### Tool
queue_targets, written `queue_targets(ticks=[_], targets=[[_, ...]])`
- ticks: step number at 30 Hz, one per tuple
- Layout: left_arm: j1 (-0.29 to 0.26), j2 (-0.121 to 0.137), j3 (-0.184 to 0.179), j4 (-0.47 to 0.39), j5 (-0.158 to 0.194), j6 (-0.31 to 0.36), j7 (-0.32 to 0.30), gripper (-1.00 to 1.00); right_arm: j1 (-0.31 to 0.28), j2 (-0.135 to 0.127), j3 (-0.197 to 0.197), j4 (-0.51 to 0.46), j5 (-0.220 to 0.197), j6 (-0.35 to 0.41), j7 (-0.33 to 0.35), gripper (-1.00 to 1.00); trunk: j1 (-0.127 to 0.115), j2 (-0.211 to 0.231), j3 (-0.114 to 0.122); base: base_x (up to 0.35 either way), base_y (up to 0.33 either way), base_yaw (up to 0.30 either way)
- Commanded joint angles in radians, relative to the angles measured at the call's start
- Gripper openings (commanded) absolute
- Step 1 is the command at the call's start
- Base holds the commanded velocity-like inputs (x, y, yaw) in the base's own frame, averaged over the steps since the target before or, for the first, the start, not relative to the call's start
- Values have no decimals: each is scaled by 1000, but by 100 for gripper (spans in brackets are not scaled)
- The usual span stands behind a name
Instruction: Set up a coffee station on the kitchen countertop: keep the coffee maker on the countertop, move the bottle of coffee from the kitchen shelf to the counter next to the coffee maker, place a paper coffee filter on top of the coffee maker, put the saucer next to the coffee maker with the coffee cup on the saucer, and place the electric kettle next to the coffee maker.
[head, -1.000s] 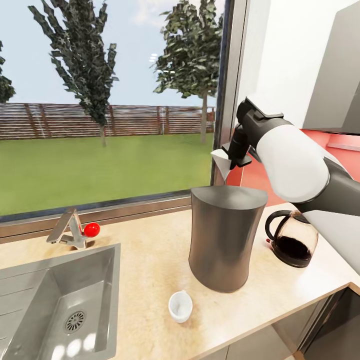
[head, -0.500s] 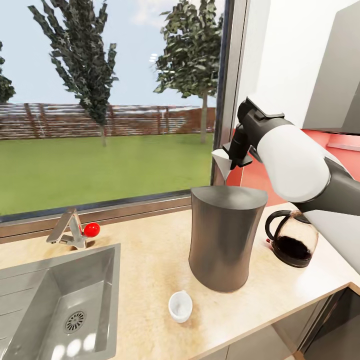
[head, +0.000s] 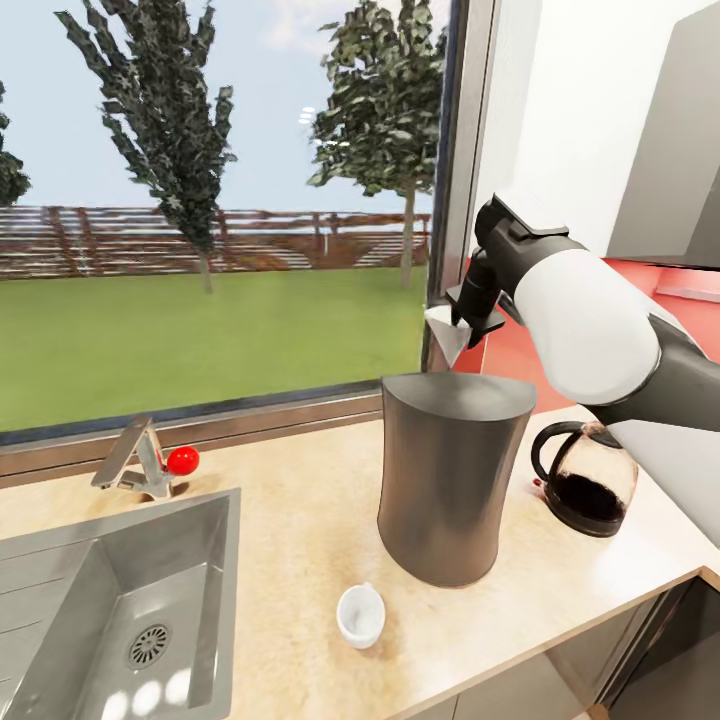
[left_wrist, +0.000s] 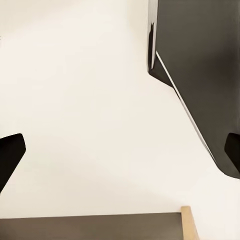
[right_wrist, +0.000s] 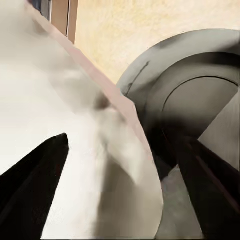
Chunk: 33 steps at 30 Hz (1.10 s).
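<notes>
The tall dark grey coffee maker (head: 452, 480) stands on the pale countertop (head: 290, 510). Just above its back rim hangs the white paper coffee filter (head: 446, 336), point down, with my right gripper (head: 470, 315) opening to let go of it. In the right wrist view the filter (right_wrist: 75, 145) lies between the dark fingers (right_wrist: 37, 185), above the coffee maker's round top (right_wrist: 200, 100). The glass electric kettle (head: 588, 482) stands to the right of the coffee maker. The tiny white coffee cup (head: 360, 613) sits in front of it, near the counter edge. My left gripper (left_wrist: 120, 155) is open and holds nothing. The saucer and the bottle of coffee are out of view.
A steel sink (head: 60, 600) fills the counter's left part, with a faucet (head: 135, 460) and red knob (head: 183, 459) behind it. A large window backs the counter. A red wall panel (head: 520, 365) lies behind the kettle. The counter's front edge runs close below the cup.
My right gripper and the filter have shifted very slightly downward above the coffee maker. Everything else stays put.
</notes>
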Motion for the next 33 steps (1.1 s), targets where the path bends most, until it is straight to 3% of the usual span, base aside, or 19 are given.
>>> queue_targets(ticks=[1, 33], targets=[[0, 0, 2, 0, -3, 0, 2, 100, 0, 0, 4, -2, -7, 11, -6, 100, 0, 0, 0, 98, 0, 0], [0, 1, 2, 0, -3, -1, 4, 100, 0, 0, 3, -2, -7, 10, -6, 100, 0, 0, 0, 8, 0, 0]])
